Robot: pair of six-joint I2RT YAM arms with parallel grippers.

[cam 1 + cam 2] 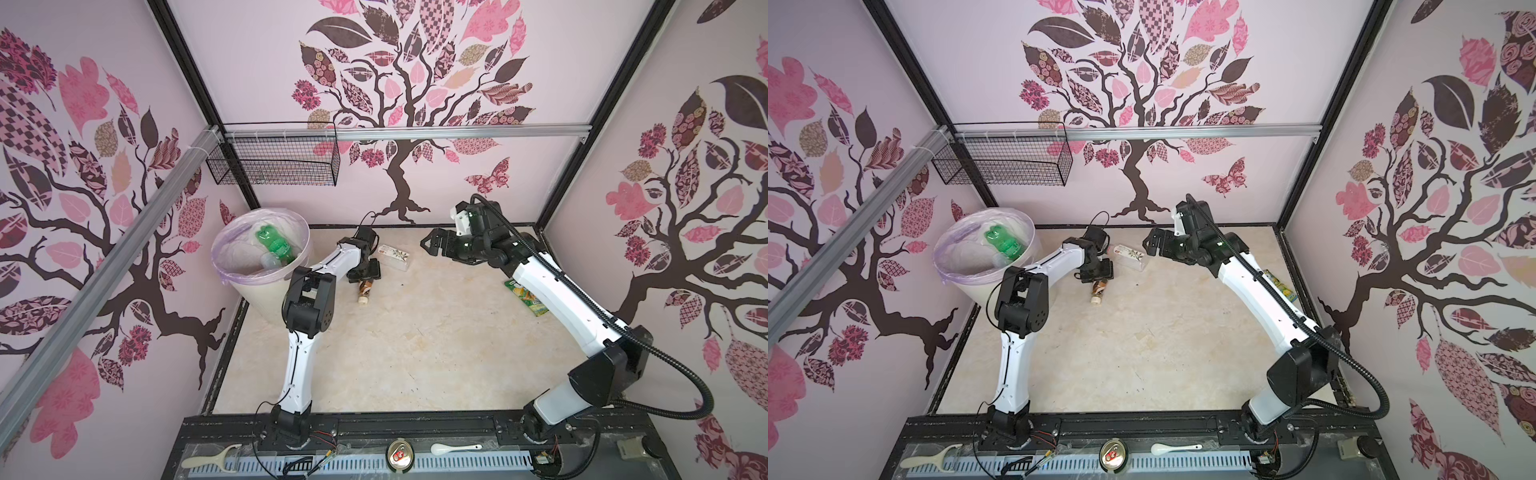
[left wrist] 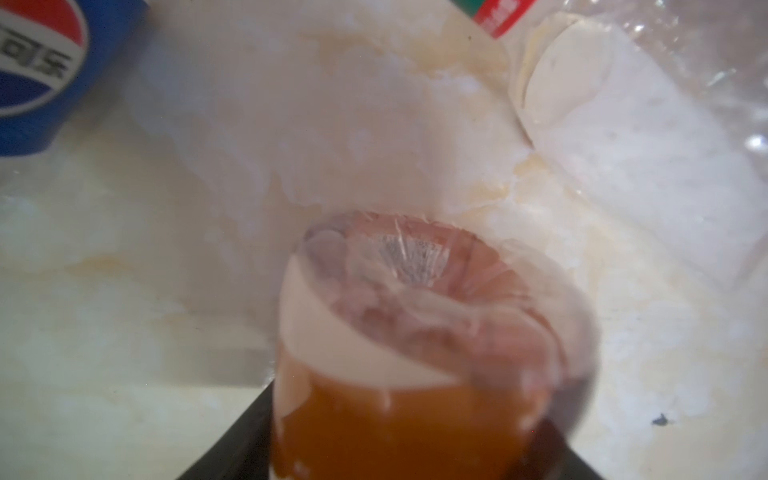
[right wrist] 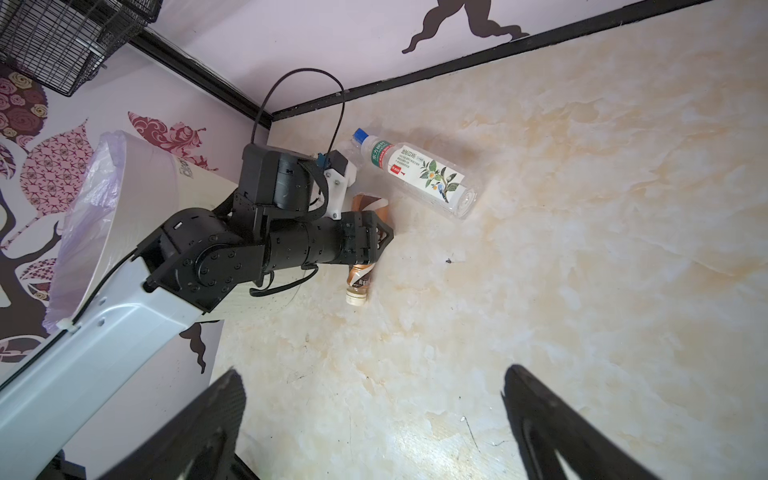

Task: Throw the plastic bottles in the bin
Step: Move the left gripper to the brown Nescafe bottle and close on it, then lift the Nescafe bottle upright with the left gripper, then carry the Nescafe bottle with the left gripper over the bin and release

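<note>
A small brown bottle (image 1: 365, 291) (image 1: 1098, 291) lies on the table with its cap toward the front. My left gripper (image 1: 365, 270) (image 1: 1098, 272) is down over its body; in the left wrist view the bottle (image 2: 415, 374) fills the gap, with a dark finger (image 2: 232, 440) against its side. A clear bottle (image 1: 394, 257) (image 3: 419, 176) with a white label lies just behind. A blue-labelled bottle (image 2: 33, 75) shows only in the left wrist view. The bin (image 1: 266, 291) (image 1: 967, 286) at the back left holds a green bottle (image 1: 276, 247). My right gripper (image 1: 430, 243) (image 3: 374, 415) hovers open and empty.
A green-yellow snack packet (image 1: 525, 297) lies under the right arm near the right wall. A black wire basket (image 1: 274, 162) hangs on the back wall above the bin. On the front ledge lie a can (image 1: 400, 455), a spoon (image 1: 455, 448) and a peeler (image 1: 212, 459).
</note>
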